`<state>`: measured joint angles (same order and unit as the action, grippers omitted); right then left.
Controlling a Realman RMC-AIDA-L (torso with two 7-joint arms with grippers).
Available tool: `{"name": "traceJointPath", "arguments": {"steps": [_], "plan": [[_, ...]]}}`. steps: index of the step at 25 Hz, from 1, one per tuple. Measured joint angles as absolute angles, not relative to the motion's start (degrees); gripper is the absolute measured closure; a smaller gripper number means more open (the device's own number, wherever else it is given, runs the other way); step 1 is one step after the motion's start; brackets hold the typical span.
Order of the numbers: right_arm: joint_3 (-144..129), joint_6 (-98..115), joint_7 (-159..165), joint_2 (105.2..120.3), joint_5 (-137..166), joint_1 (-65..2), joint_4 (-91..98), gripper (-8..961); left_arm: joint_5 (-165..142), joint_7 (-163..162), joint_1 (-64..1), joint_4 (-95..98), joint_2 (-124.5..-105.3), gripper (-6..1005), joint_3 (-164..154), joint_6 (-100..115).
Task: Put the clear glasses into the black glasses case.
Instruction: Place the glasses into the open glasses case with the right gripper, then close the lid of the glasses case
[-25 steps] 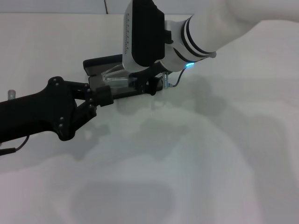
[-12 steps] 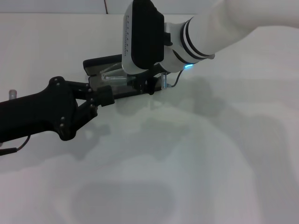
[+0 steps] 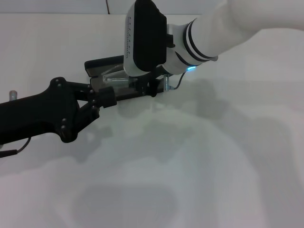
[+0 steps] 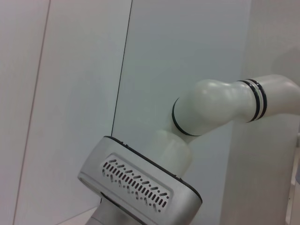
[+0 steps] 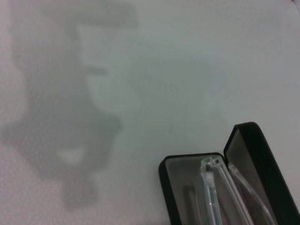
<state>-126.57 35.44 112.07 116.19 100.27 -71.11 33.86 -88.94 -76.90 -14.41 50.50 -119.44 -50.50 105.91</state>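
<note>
In the head view you see the black glasses case (image 3: 107, 78) lying open on the white table (image 3: 213, 156), in the upper left part of the frame, a little left of the centre. Its lid stands up behind the tray. Most of the case is hidden by the two arms.

The clear glasses (image 3: 114, 79) are just over the open case; in the head view you can see only a small transparent part of them between the arms. The right wrist view shows this better: at the lower right of that frame the case (image 5: 206, 187) is open with its grey lining, and the glasses (image 5: 216, 192) are held by the right gripper just over the tray, with one clear arm reaching toward the lid.

The right gripper (image 3: 151, 85) hangs directly above the case, at the upper centre of the head view, under the white housing of the wrist. Its fingers are mostly covered by this housing, so you cannot tell if they are open or closed.

The left gripper (image 3: 105, 97) comes from the left edge of the frame and its tip appears to be at the front left edge of the case. Its fingers seem to be together, but you cannot tell if they are gripping the case.

The left wrist view shows only the right arm's housing (image 4: 140, 185) against a wall.
</note>
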Motion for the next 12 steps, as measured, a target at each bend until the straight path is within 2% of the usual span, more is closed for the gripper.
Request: {"name": "traceJointPath", "arguments": {"steps": [7,12], "plan": [[-126.8,34.4,111.8,116.19,100.4,-70.4,34.5,830,-88.9,-77.0,-14.5,50.5,-119.38,912,-50.5,105.9],[-127.8,33.1,111.8,116.19,100.4,-70.3,34.6,736,-88.9,-77.1,-14.8,50.4,-119.35,911,-50.4,105.9]]}}
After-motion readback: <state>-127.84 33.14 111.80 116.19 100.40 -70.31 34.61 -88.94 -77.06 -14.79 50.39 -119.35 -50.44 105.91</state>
